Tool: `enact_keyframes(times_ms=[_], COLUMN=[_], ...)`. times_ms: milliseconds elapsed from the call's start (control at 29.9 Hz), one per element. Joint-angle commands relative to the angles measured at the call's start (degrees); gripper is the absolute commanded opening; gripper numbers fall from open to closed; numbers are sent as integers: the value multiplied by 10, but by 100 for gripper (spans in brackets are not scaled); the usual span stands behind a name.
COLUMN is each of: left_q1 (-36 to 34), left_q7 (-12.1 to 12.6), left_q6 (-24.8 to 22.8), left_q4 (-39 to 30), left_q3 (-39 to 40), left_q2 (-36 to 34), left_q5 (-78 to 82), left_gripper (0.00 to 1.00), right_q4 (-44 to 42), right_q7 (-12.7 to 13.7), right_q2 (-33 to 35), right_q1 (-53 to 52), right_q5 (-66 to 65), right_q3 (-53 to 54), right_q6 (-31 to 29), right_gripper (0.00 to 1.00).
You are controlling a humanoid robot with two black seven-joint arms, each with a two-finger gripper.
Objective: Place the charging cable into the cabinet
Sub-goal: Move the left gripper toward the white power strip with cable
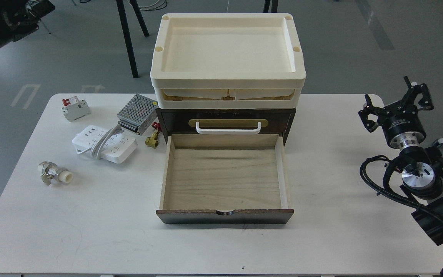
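The charging cable (104, 144), a white power strip with its cord looped over it, lies on the white table left of the cabinet. The dark brown cabinet (225, 115) stands mid-table with its lower drawer (225, 179) pulled out, showing an empty pale wood interior. Its upper drawer is closed and has a white bar handle (228, 128). My right gripper (394, 98) is open and empty, hovering near the table's right edge, far from the cable. Only a dark blurred part of my left arm (2, 19) shows in the top left corner, well off the table; its fingers cannot be made out.
Cream plastic trays (227, 50) are stacked on the cabinet. A silver perforated power-supply box (137, 113), a white circuit breaker (74, 109) and a brass fitting (152, 139) lie near the cable. A metal fitting with a white cap (55, 174) lies further forward on the left.
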State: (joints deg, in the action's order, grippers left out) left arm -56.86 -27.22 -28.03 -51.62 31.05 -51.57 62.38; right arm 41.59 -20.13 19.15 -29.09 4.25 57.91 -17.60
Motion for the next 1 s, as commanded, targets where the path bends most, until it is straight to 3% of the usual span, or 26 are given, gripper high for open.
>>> enact_keyframes(times_ms=[0,201,402,536,670,871,971], left_q1=[8,72,94,95,107,109,109], left_q7=[-4,-8,-8,-8,-8,-8,-8], left_q6=[0,72,243,267,278,283,293], left_q4=[-34,-54,26,39,72,219,273], left_q3=[-1,-27,-139,-198,-203,-204,-211], left_q2=[-6,-8,19,59,102,186,213], left_q5=[184,348,477,474,473,455,448], left_gripper=[99,98,92,90,90,88,76], right_q4=[1,2,3,3,3,3,3], right_q7=[0,0,0,0,0,0,0], right_q2=[0,0,0,0,0,0,0], right_q1=[0,0,1,2,2,2,2], right_q5=[1,0,1,0,1,0,0], right_q3=[0,0,0,0,0,0,-1], right_q6=[0,-1,0,0,-1,-1,-1], right_gripper=[100,100,100,100,100,100,100])
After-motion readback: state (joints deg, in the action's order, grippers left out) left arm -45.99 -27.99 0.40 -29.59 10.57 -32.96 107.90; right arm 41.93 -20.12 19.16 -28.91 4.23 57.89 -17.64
